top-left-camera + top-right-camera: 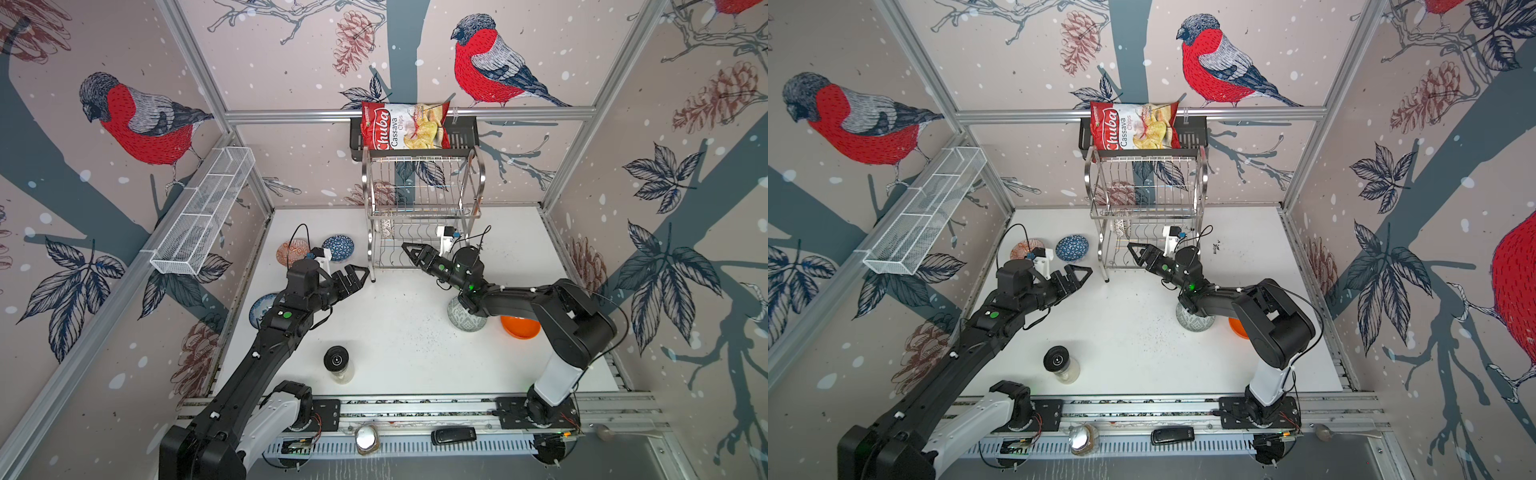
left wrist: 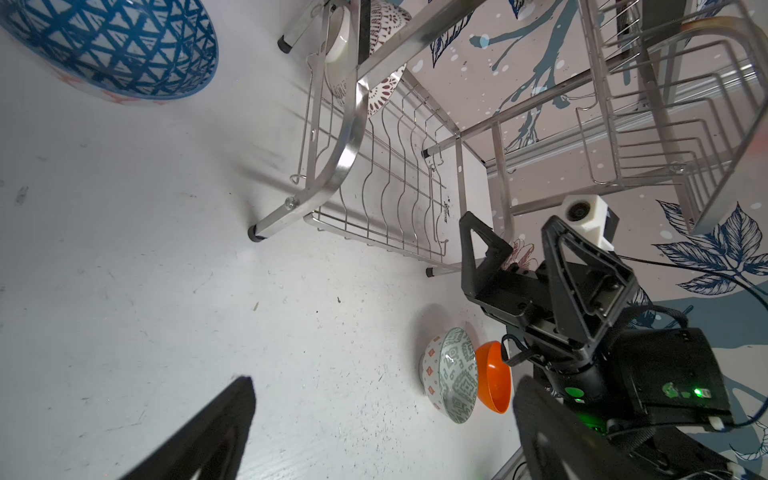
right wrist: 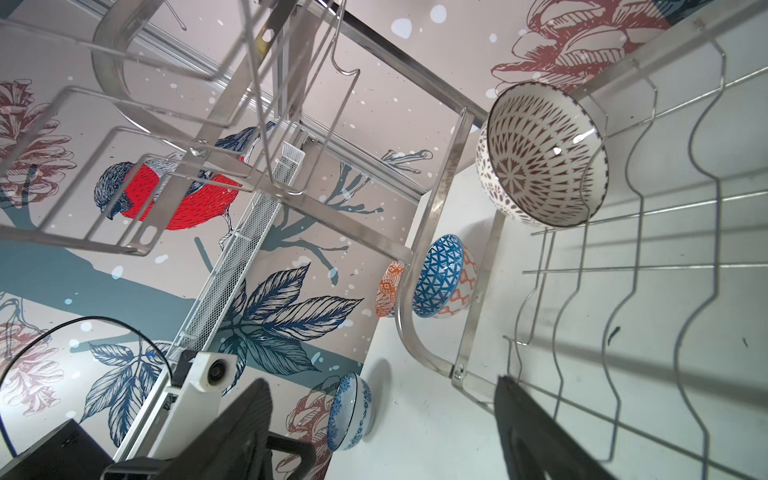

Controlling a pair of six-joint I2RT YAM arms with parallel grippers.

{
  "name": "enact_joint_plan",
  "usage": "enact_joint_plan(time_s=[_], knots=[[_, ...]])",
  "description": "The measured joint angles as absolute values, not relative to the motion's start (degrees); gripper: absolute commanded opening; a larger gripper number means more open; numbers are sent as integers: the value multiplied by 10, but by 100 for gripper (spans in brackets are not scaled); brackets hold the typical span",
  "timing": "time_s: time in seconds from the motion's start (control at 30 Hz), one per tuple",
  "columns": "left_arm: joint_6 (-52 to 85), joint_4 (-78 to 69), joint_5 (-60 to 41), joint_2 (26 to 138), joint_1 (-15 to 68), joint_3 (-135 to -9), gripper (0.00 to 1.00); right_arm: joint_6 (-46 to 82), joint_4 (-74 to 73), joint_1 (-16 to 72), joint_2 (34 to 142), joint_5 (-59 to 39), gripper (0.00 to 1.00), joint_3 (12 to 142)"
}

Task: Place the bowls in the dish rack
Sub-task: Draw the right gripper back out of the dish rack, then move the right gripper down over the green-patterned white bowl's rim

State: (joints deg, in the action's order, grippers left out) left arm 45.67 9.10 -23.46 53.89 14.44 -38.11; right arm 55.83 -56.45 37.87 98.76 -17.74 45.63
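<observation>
Right arm: rises from its base on the near rail, elbow high, forearm angled in toward the dish rack. Right gripper points at the front of the lower tier, jaws spread, nothing between them; my right wrist view shows the same.

Left arm: stretched long from the near-left corner. Left gripper hovers over the tabletop just left of the rack's front-left leg, jaws wide, holding nothing.

Room: the middle of the tabletop lies open between the two arms. The rack stands at the back edge, against the wall.

Bowls:
- A white dark-patterned bowl stands on edge at the left end of the lower tier, between the wires.
- The red-orange bowl and the blue triangle bowl sit side by side at back left, beyond my left wrist.
- The blue-white floral bowl sits at the left edge, half hidden by the left arm.
- The grey-green bowl and the orange bowl sit just beside each other on the right, both partly under the right forearm.

In the way: a black-lidded jar near the front, close to the left forearm.

Above the rack, a chips bag sits in a black basket. A white mesh tray hangs on the left wall, well apart from both arms.
</observation>
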Motion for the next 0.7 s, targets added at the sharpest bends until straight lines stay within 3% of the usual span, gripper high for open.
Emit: enact_joint_plan(time_s=[0.17,0.7], knots=[[457,80,-234,558,145,-378,97,518,-484,383,926,-163,100,439],[462,46,-196,609,249,-384,97,405,-51,397,738,46,100,453]])
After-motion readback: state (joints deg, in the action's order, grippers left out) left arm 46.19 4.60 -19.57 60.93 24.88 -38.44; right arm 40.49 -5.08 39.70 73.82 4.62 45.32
